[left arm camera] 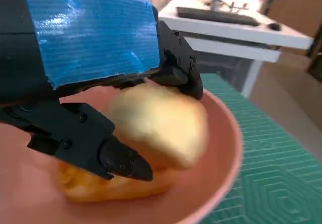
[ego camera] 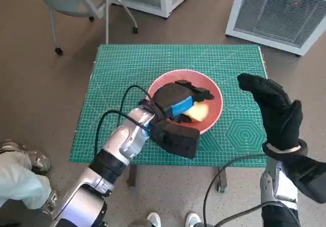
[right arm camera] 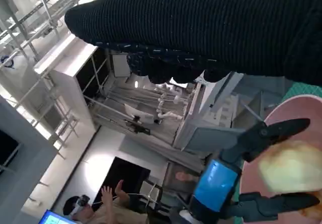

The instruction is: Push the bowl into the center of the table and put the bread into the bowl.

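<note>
Pink bowl (ego camera: 214, 102), left hand (ego camera: 175, 104) letting go of bread (ego camera: 199, 112) inside it, right hand (ego camera: 275, 109) spread empty

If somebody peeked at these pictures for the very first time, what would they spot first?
Probably the pink bowl near the middle of the green mat, with the left hand and its bright blue tape reaching into it. That hand's black fingers sit around the yellow bread inside the bowl. Next they'd notice the gloved right hand, raised and holding nothing, to the bowl's right.
</note>
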{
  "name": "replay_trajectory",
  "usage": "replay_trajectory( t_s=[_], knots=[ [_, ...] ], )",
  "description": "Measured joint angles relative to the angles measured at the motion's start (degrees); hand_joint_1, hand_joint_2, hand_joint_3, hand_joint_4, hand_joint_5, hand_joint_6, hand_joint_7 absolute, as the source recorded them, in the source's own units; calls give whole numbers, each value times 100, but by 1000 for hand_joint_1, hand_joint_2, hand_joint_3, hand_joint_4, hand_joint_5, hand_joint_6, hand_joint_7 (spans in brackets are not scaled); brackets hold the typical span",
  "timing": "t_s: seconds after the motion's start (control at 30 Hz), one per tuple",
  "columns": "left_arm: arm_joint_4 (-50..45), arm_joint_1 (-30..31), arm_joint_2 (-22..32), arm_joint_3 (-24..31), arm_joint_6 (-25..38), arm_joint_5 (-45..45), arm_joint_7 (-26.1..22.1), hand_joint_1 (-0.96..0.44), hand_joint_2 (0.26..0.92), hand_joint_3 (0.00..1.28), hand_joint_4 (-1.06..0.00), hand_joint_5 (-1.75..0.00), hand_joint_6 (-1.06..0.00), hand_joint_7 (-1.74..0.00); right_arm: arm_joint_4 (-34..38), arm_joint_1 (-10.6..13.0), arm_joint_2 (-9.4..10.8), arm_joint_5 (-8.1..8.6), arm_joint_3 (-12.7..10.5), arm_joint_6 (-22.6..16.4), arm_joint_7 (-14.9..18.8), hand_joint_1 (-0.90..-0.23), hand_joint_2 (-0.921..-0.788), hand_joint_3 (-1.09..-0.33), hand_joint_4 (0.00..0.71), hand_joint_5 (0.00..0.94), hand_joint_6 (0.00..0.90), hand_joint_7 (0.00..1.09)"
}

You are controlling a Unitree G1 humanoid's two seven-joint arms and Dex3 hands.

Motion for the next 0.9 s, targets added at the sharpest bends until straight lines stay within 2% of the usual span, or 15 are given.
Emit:
replay_trajectory(
  t_s=[0.43,0.77,0.9],
  knots=[
    [-619,290,197,424,-323,-608,-154,-461,889,7,-83,-5,-233,-8,1,1,4,-17,46,-17,-75,-631,-921,-738,86,5,-1,356],
    [-1255,720,380,1201,-887,-1864,-571,-498,915,16,-78,-3,-229,-8,-6,0,7,-90,86,-14,-95,-624,-921,-740,85,4,-1,355],
    [-1371,871,390,1588,-1176,-2555,-752,-510,920,65,-86,-5,-250,-18,-109,0,9,-92,120,12,-125,-617,-921,-744,84,3,-1,352]
  ],
)
